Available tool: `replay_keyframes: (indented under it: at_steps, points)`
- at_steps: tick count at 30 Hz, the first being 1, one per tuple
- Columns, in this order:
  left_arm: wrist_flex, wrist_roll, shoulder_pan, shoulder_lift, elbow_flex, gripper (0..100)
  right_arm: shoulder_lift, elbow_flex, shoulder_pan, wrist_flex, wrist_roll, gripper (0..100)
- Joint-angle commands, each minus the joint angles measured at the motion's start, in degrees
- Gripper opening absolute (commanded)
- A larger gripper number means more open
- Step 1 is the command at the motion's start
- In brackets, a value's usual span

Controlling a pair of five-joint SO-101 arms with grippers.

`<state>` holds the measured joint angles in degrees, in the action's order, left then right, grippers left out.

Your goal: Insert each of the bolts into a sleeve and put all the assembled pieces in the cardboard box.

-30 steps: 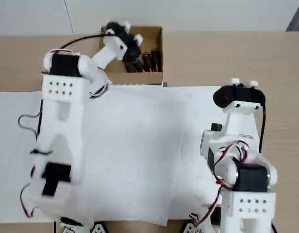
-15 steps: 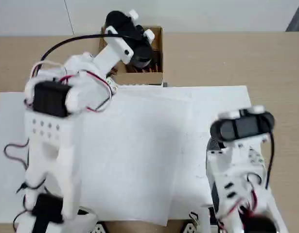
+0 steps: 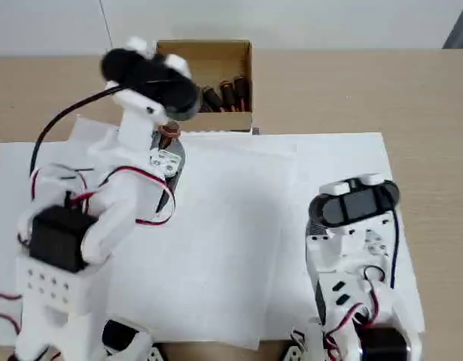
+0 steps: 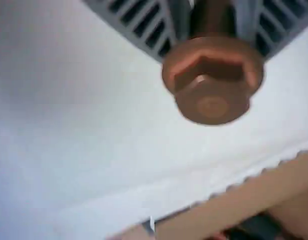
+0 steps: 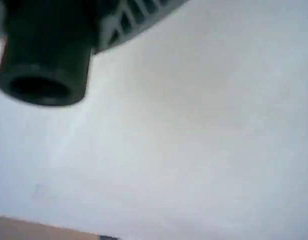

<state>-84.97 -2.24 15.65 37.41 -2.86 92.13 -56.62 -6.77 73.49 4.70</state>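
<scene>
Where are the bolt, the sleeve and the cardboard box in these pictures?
bolt [image 4: 212, 82], left wrist view, on its copper-coloured hex head.
sleeve [image 5: 43, 60], right wrist view, on its black outer wall near the open end.
cardboard box [image 3: 220, 121], high view, on its front wall.

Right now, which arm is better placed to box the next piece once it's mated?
Left, probably. Its gripper holds the bolt close by the cardboard box; the right gripper holds the sleeve farther off, over the paper.
</scene>
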Motion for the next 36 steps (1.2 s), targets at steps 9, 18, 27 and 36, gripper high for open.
replay_keyframes:
  at_steps: [9, 18, 27, 36]
  points:
    - [13.8, 18.5, 0.5, 19.8, -23.2, 1, 0.7, -10.3, -8.0, -18.8, 0.1, 0.3]
    - [14.4, 30.5, 0.4, 36.0, -38.3, 1, 0.7, -17.8, -18.8, -27.4, 0.3, 0.3]
    - [26.3, 37.0, 0.4, 55.7, -57.2, 1, 0.7, -23.8, -30.0, -33.6, 0.6, 0.3]
    - [33.2, 40.5, 0.4, 66.2, -67.7, 1, 0.6, -26.1, -35.7, -36.8, 2.8, 0.3]
